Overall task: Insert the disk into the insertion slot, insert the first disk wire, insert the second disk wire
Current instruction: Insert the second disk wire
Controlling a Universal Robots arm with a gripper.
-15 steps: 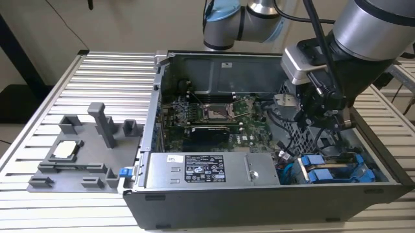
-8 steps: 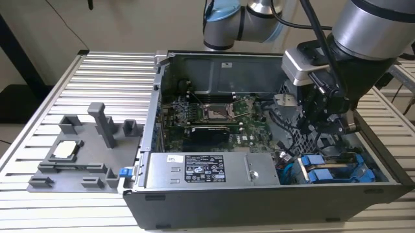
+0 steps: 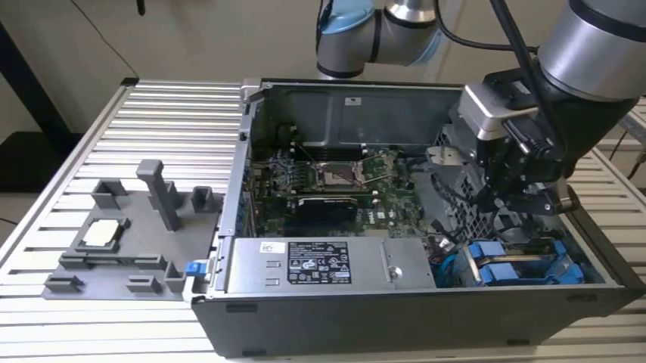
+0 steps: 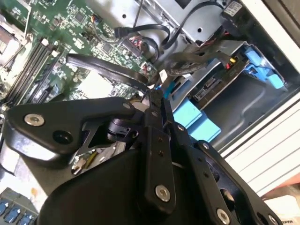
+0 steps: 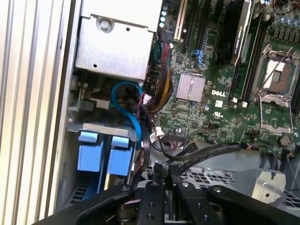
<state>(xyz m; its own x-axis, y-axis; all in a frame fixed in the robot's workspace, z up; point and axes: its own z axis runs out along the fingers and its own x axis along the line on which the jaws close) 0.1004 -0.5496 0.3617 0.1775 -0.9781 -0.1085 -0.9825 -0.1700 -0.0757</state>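
Disk (image 3: 515, 268) sits in the case's drive bay, lower right of your exterior view, blue bracket showing. Gripper (image 5: 165, 169) fingers look pinched together over the black cables (image 5: 206, 152) beside it.

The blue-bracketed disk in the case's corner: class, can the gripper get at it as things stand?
Probably yes. The gripper hangs inside the open case just above the disk, whose blue bracket faces up uncovered; loose cables beside it may crowd the approach.

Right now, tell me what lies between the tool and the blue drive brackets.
In the first wrist view, black flat cables and a blue cable run between the tool and the blue brackets.
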